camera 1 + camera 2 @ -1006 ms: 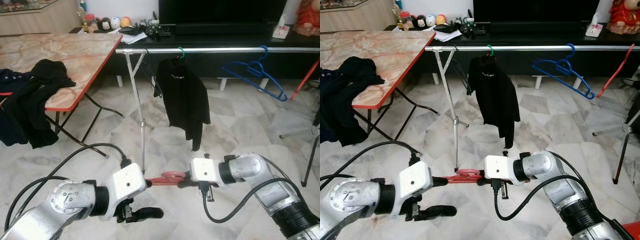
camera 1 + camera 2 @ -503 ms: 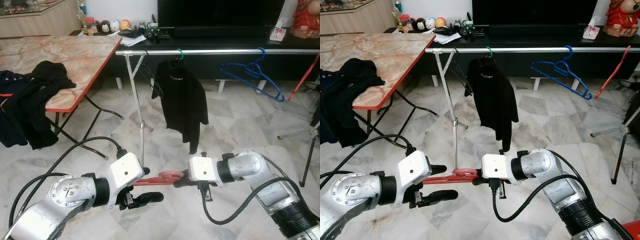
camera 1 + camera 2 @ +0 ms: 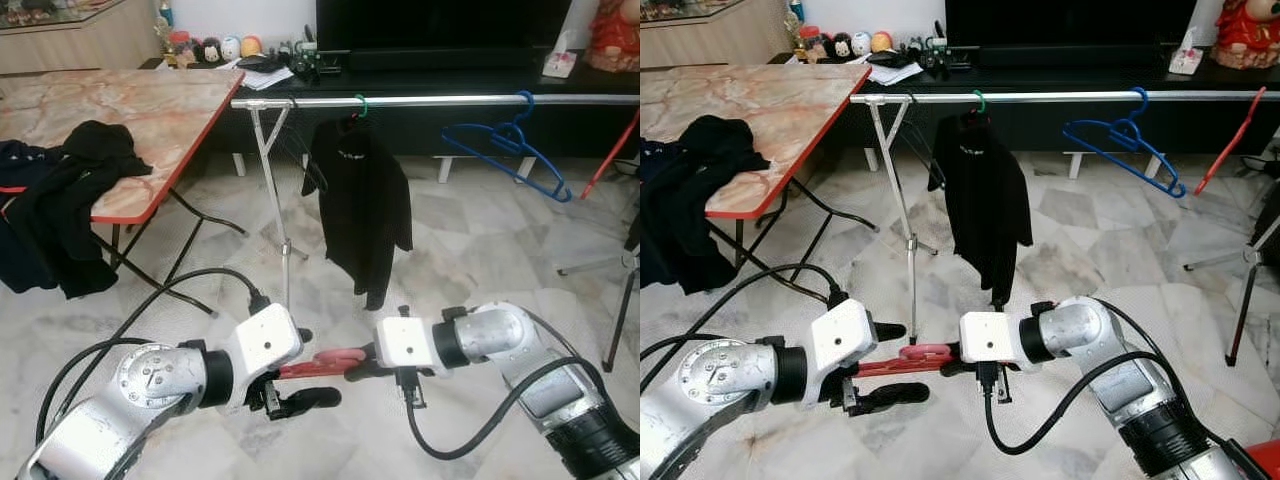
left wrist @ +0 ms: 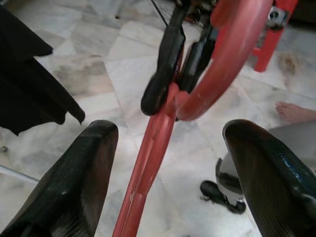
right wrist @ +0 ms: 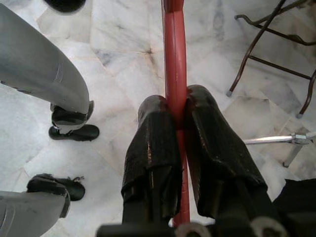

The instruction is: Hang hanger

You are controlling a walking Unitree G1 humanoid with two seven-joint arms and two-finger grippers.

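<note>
A red hanger is held low over the floor between my two arms. My right gripper is shut on its red bar, near the hook. My left gripper is open, one black finger on each side of the hanger without touching it. In the eye views the left gripper meets the right gripper at the hanger. Ahead runs the silver clothes rail, with a black shirt on a green hanger.
A blue hanger and a red one hang on the rail's right part. At the left a marble table carries black clothes. A dark TV cabinet stands behind. A person's foot rests on the tiles.
My left arm has moved only slightly, and its open fingers now straddle the red hanger. The right gripper keeps its hold in about the same place.
</note>
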